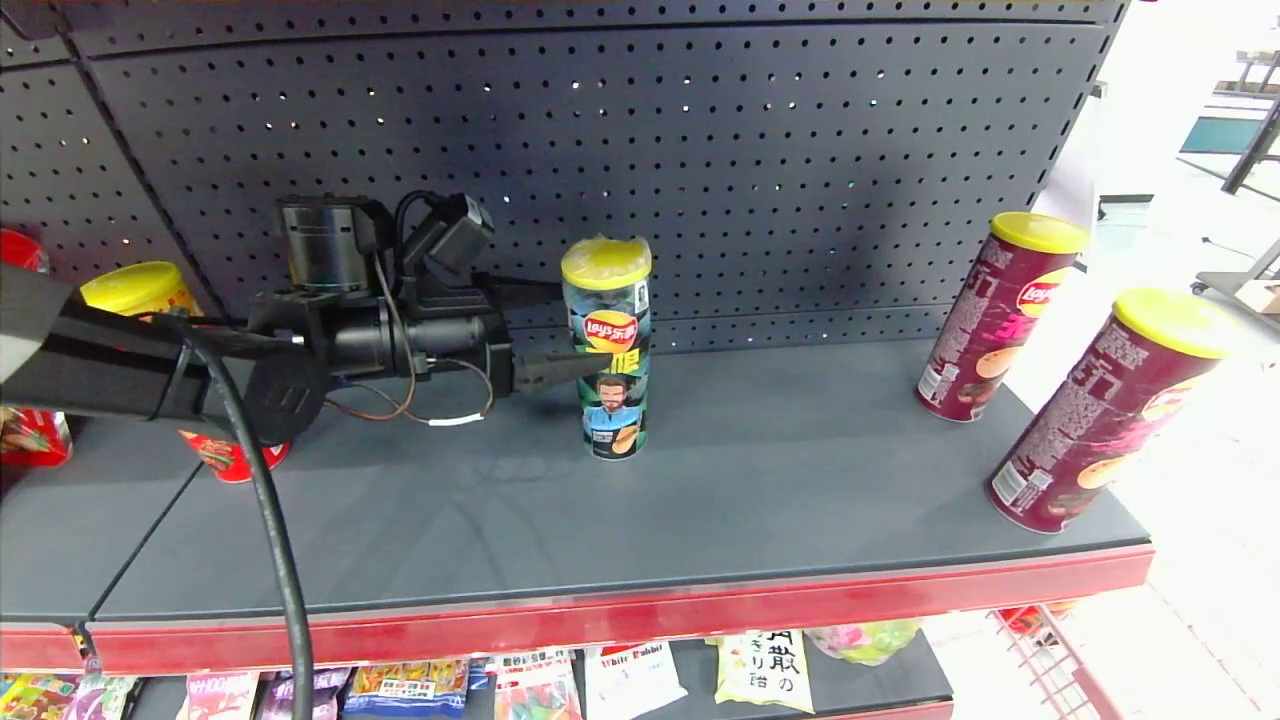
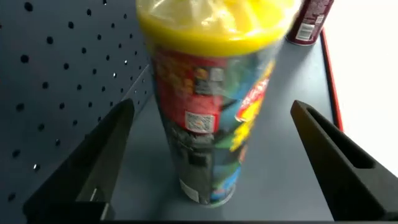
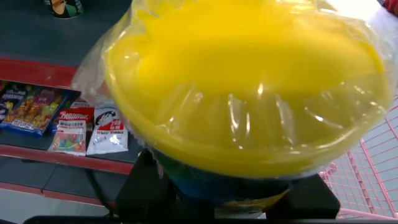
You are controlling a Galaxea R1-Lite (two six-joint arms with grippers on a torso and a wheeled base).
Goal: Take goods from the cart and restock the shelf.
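A green-and-blue chip can (image 1: 607, 350) with a yellow lid stands upright mid-shelf, near the pegboard. My left gripper (image 1: 582, 325) comes in from the left and is open, one finger on each side of that can. In the left wrist view the can (image 2: 205, 143) sits between the spread fingers (image 2: 109, 149), with a gap on both sides of my left gripper (image 2: 211, 109). My right gripper (image 3: 227, 199) is shut on a second chip can (image 3: 249, 81). Its plastic-wrapped yellow lid is close to the camera and hides most of the body.
Two maroon chip cans (image 1: 995, 315) (image 1: 1100, 410) stand at the shelf's right end. A red can with a yellow lid (image 1: 135, 290) is behind my left arm. Snack bags (image 1: 630, 680) lie on the lower shelf. Red cart mesh (image 3: 373, 180) is beside the held can.
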